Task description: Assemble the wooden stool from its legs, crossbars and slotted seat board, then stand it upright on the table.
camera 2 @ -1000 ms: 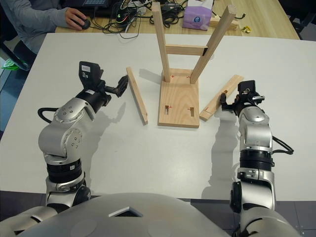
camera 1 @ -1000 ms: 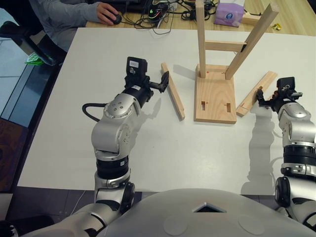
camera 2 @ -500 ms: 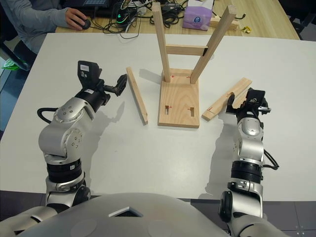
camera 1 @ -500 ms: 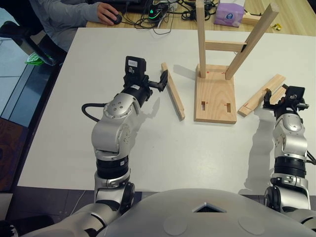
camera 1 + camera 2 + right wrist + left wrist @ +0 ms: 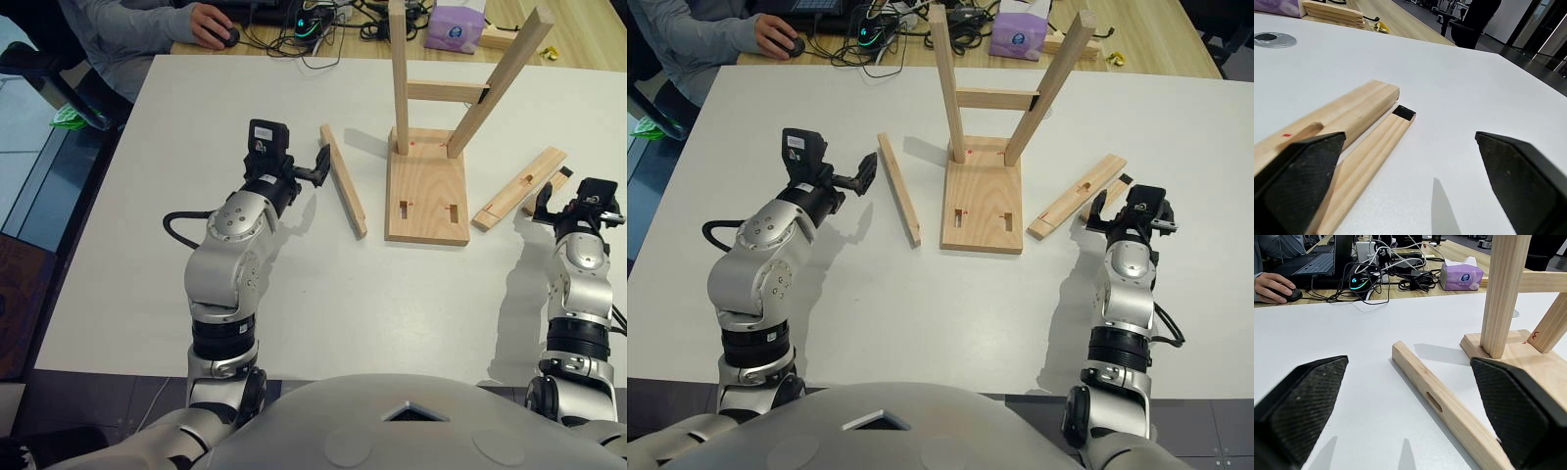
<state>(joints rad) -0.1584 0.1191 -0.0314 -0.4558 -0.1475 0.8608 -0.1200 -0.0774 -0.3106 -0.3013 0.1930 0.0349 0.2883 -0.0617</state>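
1. Left gripper (image 5: 320, 164): fingers spread wide, empty, just beside the left loose leg (image 5: 343, 181).
2. Right gripper (image 5: 1112, 211): fingers wide, empty, at a thin crossbar (image 5: 1371, 147) just beside the right loose leg (image 5: 519, 188).
3. Between them, the seat board (image 5: 426, 206) lies flat on the table (image 5: 294, 294), with two upright legs (image 5: 399, 78).

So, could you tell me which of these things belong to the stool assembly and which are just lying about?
For the job: seat board; fitted legs; fitted crossbar; left loose leg; right loose leg; loose crossbar beside it.
Lying about, on the far desk: tissue box; cables; computer mouse.
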